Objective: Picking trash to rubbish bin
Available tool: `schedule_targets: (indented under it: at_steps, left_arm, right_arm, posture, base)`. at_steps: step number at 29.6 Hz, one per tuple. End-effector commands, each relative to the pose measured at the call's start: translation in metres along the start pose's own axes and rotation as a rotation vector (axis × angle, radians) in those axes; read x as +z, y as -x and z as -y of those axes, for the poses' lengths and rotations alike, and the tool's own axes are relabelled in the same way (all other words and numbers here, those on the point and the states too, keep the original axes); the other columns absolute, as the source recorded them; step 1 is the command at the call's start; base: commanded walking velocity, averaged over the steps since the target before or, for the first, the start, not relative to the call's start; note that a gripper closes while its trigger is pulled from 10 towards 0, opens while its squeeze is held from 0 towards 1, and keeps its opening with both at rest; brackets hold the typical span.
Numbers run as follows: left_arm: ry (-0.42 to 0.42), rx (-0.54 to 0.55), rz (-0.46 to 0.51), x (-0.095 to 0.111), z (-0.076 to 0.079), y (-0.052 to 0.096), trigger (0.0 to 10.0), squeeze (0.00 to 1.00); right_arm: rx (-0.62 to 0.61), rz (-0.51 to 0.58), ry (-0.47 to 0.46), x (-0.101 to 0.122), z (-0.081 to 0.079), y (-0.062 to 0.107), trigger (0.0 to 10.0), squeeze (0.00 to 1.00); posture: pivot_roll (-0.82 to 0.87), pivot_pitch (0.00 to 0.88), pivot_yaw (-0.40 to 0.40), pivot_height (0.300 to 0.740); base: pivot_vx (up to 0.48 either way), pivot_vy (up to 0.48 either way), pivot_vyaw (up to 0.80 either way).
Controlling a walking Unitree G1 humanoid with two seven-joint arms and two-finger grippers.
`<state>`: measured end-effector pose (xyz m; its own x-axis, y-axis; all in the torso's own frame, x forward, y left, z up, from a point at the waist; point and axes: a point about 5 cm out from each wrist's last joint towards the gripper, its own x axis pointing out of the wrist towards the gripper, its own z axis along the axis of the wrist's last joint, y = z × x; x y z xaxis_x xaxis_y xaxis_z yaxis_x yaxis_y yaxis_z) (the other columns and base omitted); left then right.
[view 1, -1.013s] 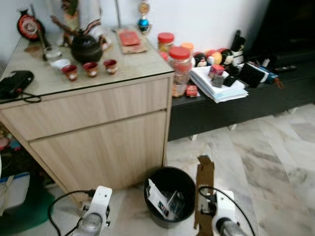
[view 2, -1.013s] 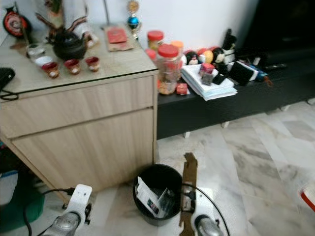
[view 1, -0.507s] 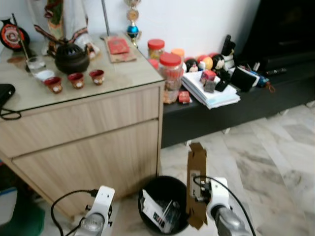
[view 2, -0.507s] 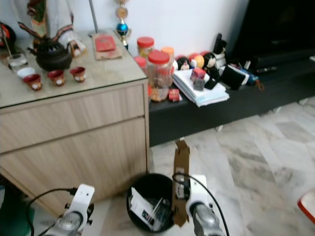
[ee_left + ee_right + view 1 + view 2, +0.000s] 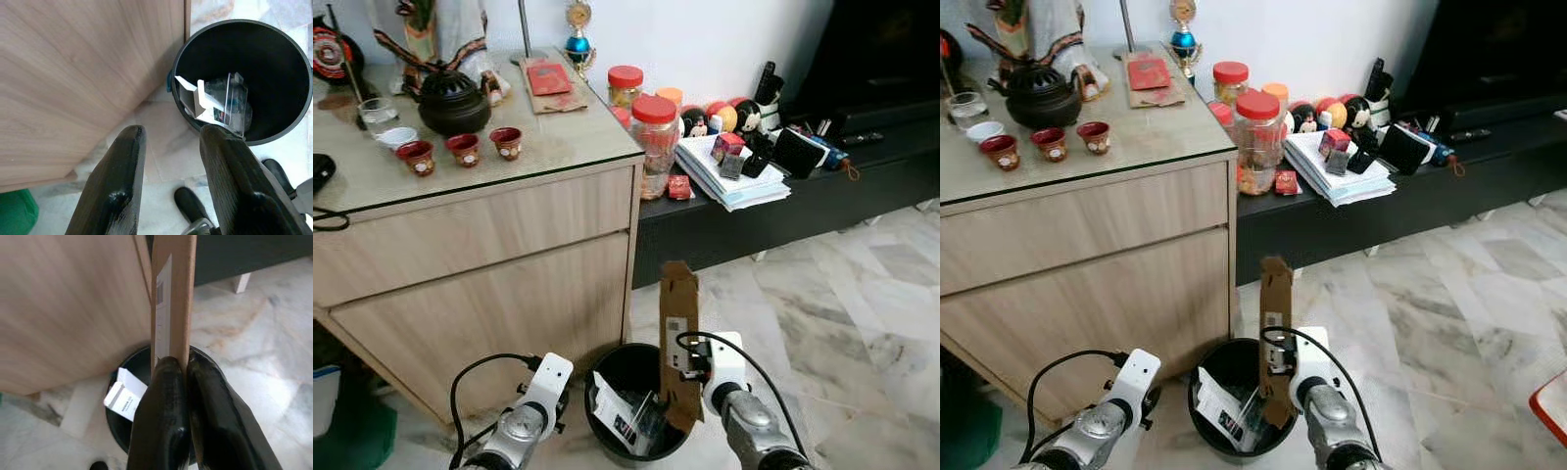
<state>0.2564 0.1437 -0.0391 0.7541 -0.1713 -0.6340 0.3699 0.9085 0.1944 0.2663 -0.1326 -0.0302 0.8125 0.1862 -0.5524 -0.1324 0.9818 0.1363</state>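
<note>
A long strip of brown cardboard (image 5: 677,338) with a white label stands upright, and my right gripper (image 5: 179,366) is shut on its lower part. Its bottom end hangs over the right rim of the round black bin (image 5: 607,364) on the floor. White paper and clear plastic trash (image 5: 215,100) lie inside the bin (image 5: 274,58). To the bin's left, my left gripper (image 5: 168,134) is held low and open, with nothing between its fingers.
A light wooden cabinet (image 5: 489,255) stands right behind the bin, with a black teapot (image 5: 453,100) and small red cups on top. A low black bench (image 5: 773,215) at right carries jars and papers. Marble floor (image 5: 842,313) stretches to the right.
The camera has shifted. My right gripper has carried the cardboard leftwards, from beside the bin to over its right rim. The left arm has come closer to the bin.
</note>
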Motion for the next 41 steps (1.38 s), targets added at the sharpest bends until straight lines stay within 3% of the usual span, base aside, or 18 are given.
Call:
schedule_targets:
  at_steps: [1,11,25,26,40,41]
  left_arm:
    - [-0.004,-0.038,0.055,0.013,0.004,-0.003,10.0,0.0]
    - [0.026,-0.149,0.115,0.018,0.018,-0.002,10.0,0.0]
    - [0.036,-0.222,0.15,0.022,0.029,-0.002,10.0,0.0]
    - [0.037,-0.224,0.15,0.022,0.03,-0.002,10.0,0.0]
    - [0.032,-0.231,0.15,0.022,0.03,-0.002,10.0,0.0]
    - [0.031,-0.229,0.149,0.022,0.029,-0.002,10.0,0.0]
  right_arm:
    - [-0.002,0.041,0.005,0.015,0.0,-0.004,10.0,0.0]
    - [-0.032,0.1,0.018,0.033,-0.004,-0.009,10.0,0.0]
    - [-0.074,0.11,0.026,0.039,-0.004,-0.011,10.0,0.0]
    - [-0.069,0.113,0.021,0.039,-0.006,-0.011,10.0,0.97]
    - [-0.067,0.102,0.015,0.035,-0.008,-0.01,10.0,1.0]
    - [-0.07,0.099,0.017,0.034,-0.007,-0.01,10.0,0.96]
  posture:
    - [-0.05,0.031,-0.07,0.74]
    - [-0.04,0.041,-0.084,0.74]
    - [-0.04,0.079,-0.101,0.74]
    - [-0.04,0.081,-0.102,0.74]
    - [-0.03,0.09,-0.104,0.74]
    - [-0.03,0.088,-0.102,0.74]
  base:
    - [0.0,0.0,0.0]
    - [0.0,0.0,0.0]
    - [0.0,0.0,0.0]
    - [0.0,0.0,0.0]
    - [0.0,0.0,0.0]
    - [0.0,0.0,0.0]
